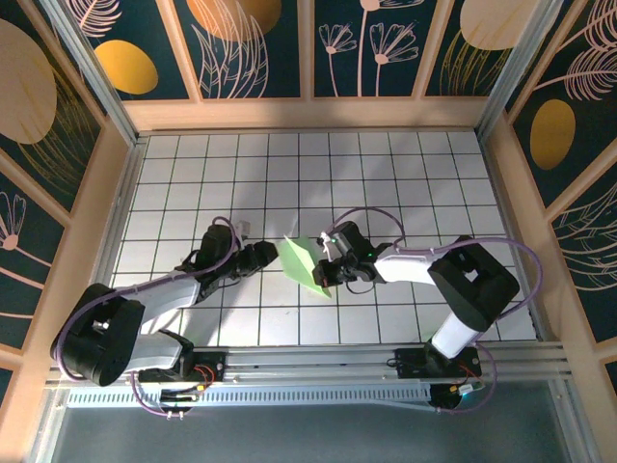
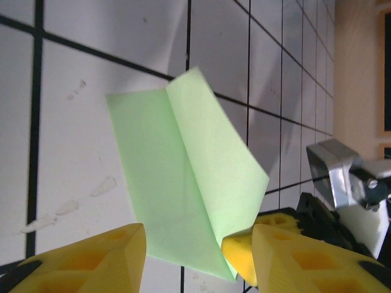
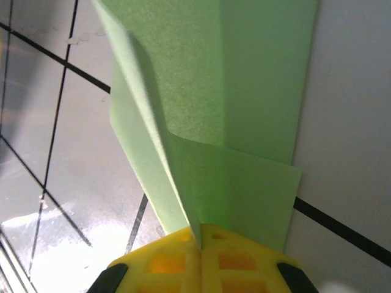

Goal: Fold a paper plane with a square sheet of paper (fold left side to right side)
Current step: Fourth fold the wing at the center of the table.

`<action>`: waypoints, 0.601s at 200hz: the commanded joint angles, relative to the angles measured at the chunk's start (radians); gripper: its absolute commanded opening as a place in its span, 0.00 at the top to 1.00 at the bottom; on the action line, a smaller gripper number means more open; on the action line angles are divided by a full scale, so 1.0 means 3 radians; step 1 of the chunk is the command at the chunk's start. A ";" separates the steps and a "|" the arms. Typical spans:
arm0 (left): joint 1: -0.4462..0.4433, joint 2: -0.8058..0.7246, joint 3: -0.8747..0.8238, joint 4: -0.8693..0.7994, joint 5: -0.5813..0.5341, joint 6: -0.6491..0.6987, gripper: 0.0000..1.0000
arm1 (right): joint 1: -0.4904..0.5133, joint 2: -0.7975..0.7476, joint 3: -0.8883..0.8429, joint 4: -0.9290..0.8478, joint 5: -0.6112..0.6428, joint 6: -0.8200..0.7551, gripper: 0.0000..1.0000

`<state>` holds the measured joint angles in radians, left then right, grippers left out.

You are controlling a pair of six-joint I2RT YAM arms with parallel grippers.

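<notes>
The pale green sheet of paper lies folded on the white grid, mid-table, between both arms. One layer rests flat while a flap curls up off it. My right gripper is shut on the lower edge of that raised flap, its yellow fingertips pressed together with the paper pinched in the seam. One of its yellow fingertips shows under the flap. My left gripper sits at the paper's left edge, open; its jaws straddle the flat layer's near corner without touching it.
Wooden walls with dark floral panels enclose the tiled floor. A metal rail carries both arm bases along the near edge. Faint smears mark a tile left of the paper. Open tiles stretch behind the paper.
</notes>
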<state>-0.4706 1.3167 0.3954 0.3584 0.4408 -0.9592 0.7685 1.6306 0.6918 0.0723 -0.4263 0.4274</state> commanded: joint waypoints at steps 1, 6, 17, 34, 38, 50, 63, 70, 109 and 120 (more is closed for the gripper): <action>-0.0077 0.0073 -0.0024 0.0126 -0.0027 -0.0114 0.53 | -0.0059 -0.0036 -0.0069 0.0264 -0.0311 0.0123 1.00; -0.0091 0.0089 -0.0024 0.0145 -0.0028 -0.0124 0.53 | -0.0072 -0.0037 -0.0080 0.0283 -0.0338 0.0134 1.00; -0.0122 0.0133 -0.0008 0.0190 -0.0027 -0.0155 0.54 | -0.0104 -0.0029 -0.0101 0.0322 -0.0404 0.0158 1.00; -0.0186 0.0224 0.0028 0.0265 -0.0024 -0.0197 0.55 | -0.0157 0.0018 -0.0123 0.0390 -0.0523 0.0213 1.00; -0.0205 0.0249 0.0043 0.0277 -0.0023 -0.0203 0.55 | -0.0163 0.0027 -0.0124 0.0402 -0.0547 0.0227 1.00; -0.0263 0.0335 0.0111 0.0288 -0.0022 -0.0208 0.55 | -0.0182 0.0076 -0.0123 0.0408 -0.0582 0.0259 1.00; -0.0308 0.0420 0.0173 0.0288 -0.0054 -0.0212 0.54 | -0.0201 0.0108 -0.0128 0.0421 -0.0596 0.0289 1.00; -0.0325 0.0455 0.0194 0.0288 -0.0076 -0.0213 0.54 | -0.0205 0.0126 -0.0132 0.0426 -0.0592 0.0298 1.00; -0.0426 0.0687 0.0326 0.0349 -0.0094 -0.0246 0.55 | -0.0230 0.0182 -0.0151 0.0495 -0.0638 0.0357 1.00; -0.0452 0.0741 0.0359 0.0370 -0.0099 -0.0258 0.55 | -0.0236 0.0195 -0.0156 0.0508 -0.0645 0.0364 1.00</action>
<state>-0.5884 1.5047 0.4694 0.4232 0.4244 -1.0187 0.7082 1.6699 0.6594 0.1917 -0.5915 0.5152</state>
